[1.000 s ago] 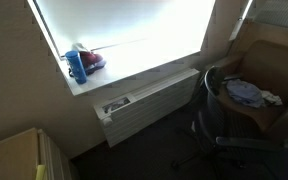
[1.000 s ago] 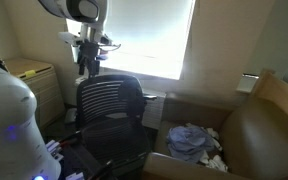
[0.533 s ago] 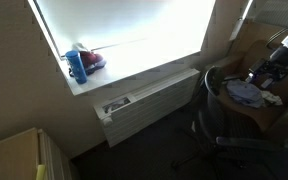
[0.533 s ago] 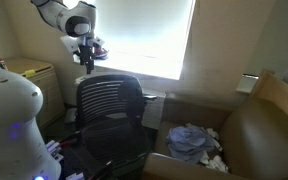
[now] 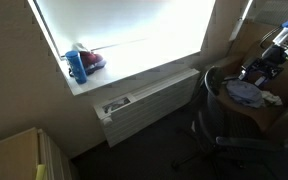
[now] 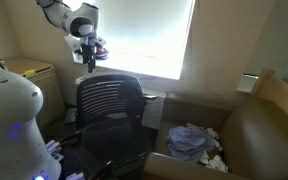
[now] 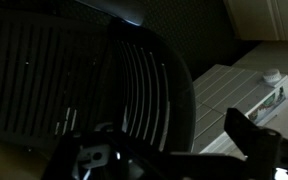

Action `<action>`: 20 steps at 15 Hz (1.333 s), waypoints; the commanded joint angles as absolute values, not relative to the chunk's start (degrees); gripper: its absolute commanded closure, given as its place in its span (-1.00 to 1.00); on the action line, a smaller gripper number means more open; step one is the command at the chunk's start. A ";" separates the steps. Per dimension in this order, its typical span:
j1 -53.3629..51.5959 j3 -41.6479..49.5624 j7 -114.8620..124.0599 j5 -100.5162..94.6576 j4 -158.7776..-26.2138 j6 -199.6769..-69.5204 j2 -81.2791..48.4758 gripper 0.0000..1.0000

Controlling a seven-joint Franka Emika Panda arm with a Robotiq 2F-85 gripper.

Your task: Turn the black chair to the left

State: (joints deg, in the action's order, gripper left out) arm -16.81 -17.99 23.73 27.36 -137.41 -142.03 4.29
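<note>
Window-lit (image 6: 149,35) office corner. Item: black chair (image 6: 109,105), standing beside brown armchair (image 6: 269,120). Judged heavy, with a stiff mesh backrest (image 7: 84,90); should swivel readily. Hand (image 6: 89,63) above the backrest's top, spread open, empty. Recommended purchase: upper backrest rim, near one side.

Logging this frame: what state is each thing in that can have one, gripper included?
Black mesh-backed swivel office chair: upright, untouched.
Robotiq gripper: open, empty, hovering just above the chair's backrest.
Blue plastic bottle: standing upright on the white window sill.
Crumpled pale cloth: heaped on the seat of the brown armchair.
</note>
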 commanded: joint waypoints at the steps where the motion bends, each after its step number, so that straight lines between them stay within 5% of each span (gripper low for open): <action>1: -17.43 -18.58 23.84 23.45 -127.67 -145.69 -4.31 -1.00; 7: -20.25 -14.08 32.34 -2.88 -113.54 -134.03 -16.92 -1.00; 12: -19.56 -14.70 29.95 2.20 -117.68 -137.59 -13.19 -1.00; 20: -27.28 -11.63 40.75 -3.98 -114.75 -155.29 -25.34 -1.00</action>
